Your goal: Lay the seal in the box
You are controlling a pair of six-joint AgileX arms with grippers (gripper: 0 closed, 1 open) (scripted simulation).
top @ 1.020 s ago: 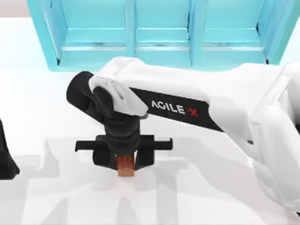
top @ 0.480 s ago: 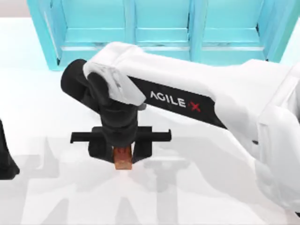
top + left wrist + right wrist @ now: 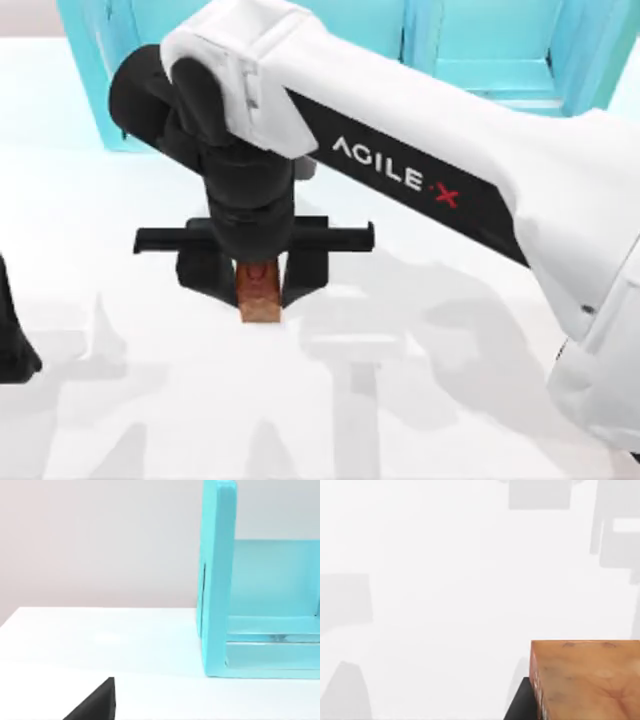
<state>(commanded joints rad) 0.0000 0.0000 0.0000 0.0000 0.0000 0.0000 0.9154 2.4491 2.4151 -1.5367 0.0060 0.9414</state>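
The right arm's white casing reads "AGILE" in white letters and "X" in red on a black band. The right gripper (image 3: 258, 290) hangs in front of the cyan shelf unit (image 3: 95, 90), its fingers closed on the seal (image 3: 260, 298), a reddish-brown block held above the white table (image 3: 120, 400). The arm hides part of the shelf unit's compartments. The left arm (image 3: 12, 345) sits parked, cut off, left of the seal; whether its fingers are apart cannot be told.
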